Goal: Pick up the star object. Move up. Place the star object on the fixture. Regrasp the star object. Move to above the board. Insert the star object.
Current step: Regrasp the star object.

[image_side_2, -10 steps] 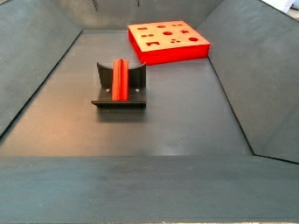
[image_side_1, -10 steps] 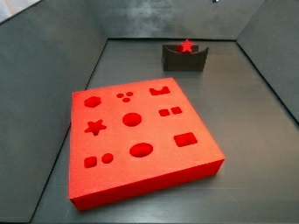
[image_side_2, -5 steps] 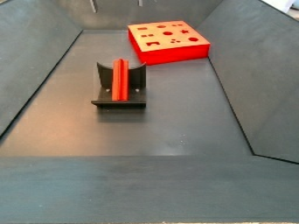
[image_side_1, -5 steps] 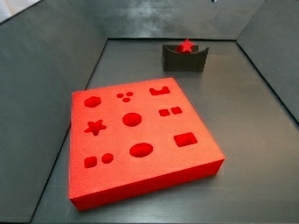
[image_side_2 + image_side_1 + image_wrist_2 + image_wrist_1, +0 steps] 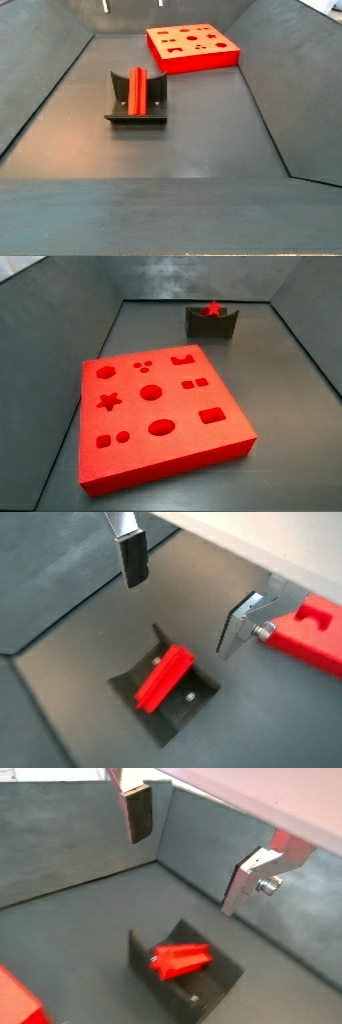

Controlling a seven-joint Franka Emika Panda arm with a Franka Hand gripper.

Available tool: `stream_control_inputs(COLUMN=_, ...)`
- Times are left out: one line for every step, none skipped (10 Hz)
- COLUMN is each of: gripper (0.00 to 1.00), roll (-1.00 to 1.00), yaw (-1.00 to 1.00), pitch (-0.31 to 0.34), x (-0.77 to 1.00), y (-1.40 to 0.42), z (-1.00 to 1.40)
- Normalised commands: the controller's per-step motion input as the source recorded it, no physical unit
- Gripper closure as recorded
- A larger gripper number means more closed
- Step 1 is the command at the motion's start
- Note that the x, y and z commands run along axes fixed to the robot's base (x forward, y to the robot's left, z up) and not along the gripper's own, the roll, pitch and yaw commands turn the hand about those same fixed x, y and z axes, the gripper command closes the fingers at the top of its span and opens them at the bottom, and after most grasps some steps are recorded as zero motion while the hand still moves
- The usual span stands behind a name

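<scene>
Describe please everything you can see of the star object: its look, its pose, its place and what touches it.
The star object is a small bright red peg, plain and matte, with a star-shaped end face that shows in a side view. It lies on its side in the notch of the dark fixture, which alone touches it. The board is apart from it. In both wrist views the gripper is above it, open, with nothing between the fingers.
</scene>
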Motion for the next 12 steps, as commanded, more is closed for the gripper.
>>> stream_control_inputs(gripper=0.0, roll=1.0, yaw=0.01, pitch=0.01, x=0.01, y=-0.02, z=0.0)
stream_control_inputs(gripper=0.0, roll=1.0, yaw=0.02, pitch=0.016, x=0.02, y=-0.02, z=-0.01)
stream_control_inputs(gripper=0.0, roll=1.0, yaw=0.02, pitch=0.03, x=0.03, y=-0.03, z=-0.01)
stream_control_inputs(gripper=0.0, roll=1.0, yaw=0.03, pitch=0.043, x=0.04, y=-0.03, z=-0.01)
stream_control_inputs(gripper=0.0, roll=1.0, yaw=0.03, pitch=0.062, x=0.06, y=-0.03, z=-0.01)
stream_control_inputs(gripper=0.0, roll=1.0, yaw=0.04, pitch=0.085, x=0.07, y=-0.03, z=-0.01)
stream_control_inputs(gripper=0.0, roll=1.0, yaw=0.07, pitch=0.124, x=0.08, y=-0.04, z=-0.01)
stream_control_inputs(gripper=0.0, roll=0.97, yaw=0.09, pitch=0.157, x=0.09, y=-0.04, z=-0.02)
stream_control_inputs(gripper=0.0, roll=0.84, yaw=0.1, pitch=0.16, x=0.09, y=-0.04, z=-0.02)
stream_control_inputs(gripper=0.0, roll=0.53, yaw=0.14, pitch=0.146, x=0.09, y=-0.05, z=-0.02)
stream_control_inputs(gripper=0.0, roll=0.35, yaw=0.16, pitch=0.13, x=0.1, y=-0.05, z=-0.01)
stream_control_inputs(gripper=0.0, roll=0.23, yaw=0.18, pitch=0.107, x=0.09, y=-0.03, z=-0.01)
